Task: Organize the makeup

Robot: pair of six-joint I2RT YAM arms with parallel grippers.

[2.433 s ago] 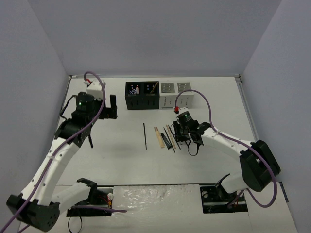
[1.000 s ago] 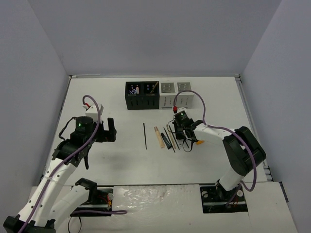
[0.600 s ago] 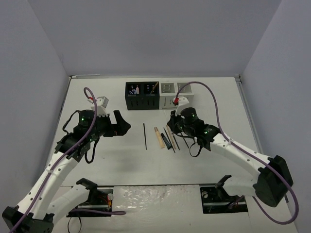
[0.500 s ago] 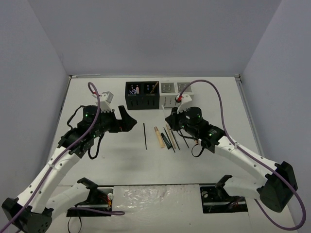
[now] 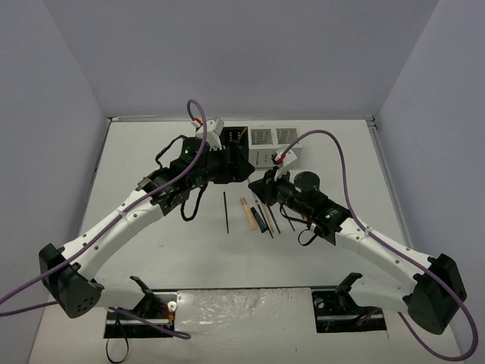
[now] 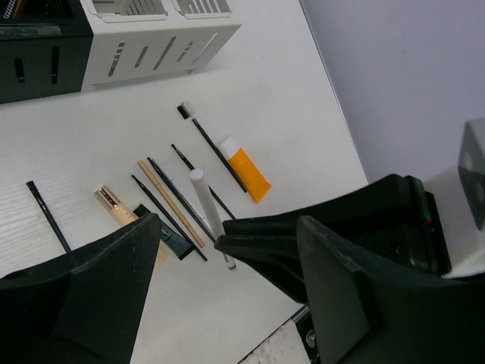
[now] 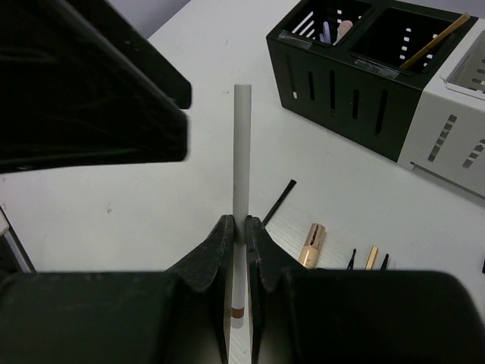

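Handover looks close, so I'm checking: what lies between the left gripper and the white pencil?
Nothing: the right wrist view shows only bare table behind the gap between the left gripper and the white pencil, which the right gripper clamps.

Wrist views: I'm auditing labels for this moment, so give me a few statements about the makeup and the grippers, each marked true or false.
1. The right gripper is shut on a white stick. True.
2. The orange tube sits inside the black organizer. False: it lies flat on the table.
3. A tan pencil leans in one compartment of the black organizer. True.
4. The left gripper grips a black pencil. False: it is open and holds nothing.
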